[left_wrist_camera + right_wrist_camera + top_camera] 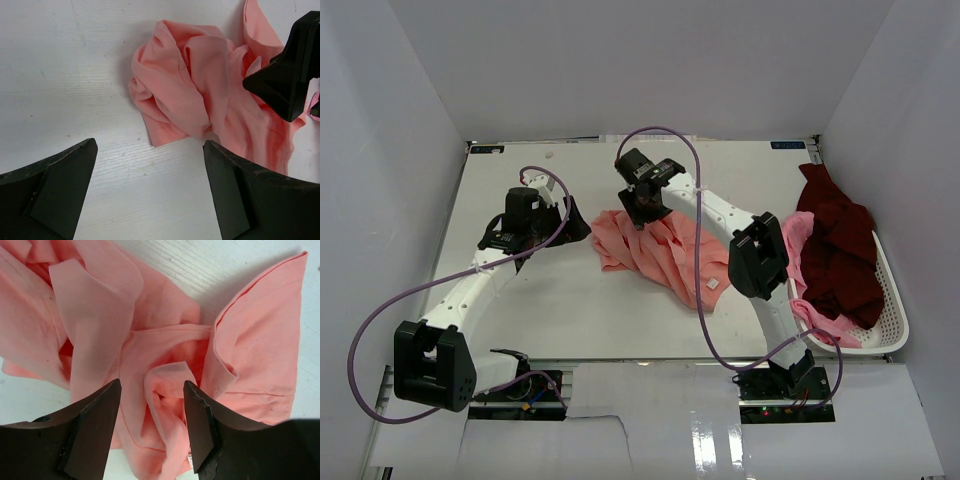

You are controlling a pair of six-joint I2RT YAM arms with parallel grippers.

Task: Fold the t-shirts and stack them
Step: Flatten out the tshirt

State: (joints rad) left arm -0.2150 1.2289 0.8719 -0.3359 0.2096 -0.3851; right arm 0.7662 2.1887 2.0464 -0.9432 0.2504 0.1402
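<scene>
A crumpled salmon-pink t-shirt (665,255) lies in the middle of the table. My right gripper (642,210) hovers over its far end, open, with a raised fold of the shirt (165,375) between the fingers but not pinched (152,385). My left gripper (565,228) is open and empty just left of the shirt, over bare table (150,145); the shirt's near corner (190,90) lies ahead of its fingers. The right gripper (290,75) also shows in the left wrist view. A dark maroon t-shirt (835,245) and a lighter pink t-shirt (795,240) hang bunched in the basket.
A white slotted plastic basket (890,330) stands at the table's right edge, beside the right arm's elbow (758,255). White walls close in the table on the left, far and right sides. Purple cables loop over both arms.
</scene>
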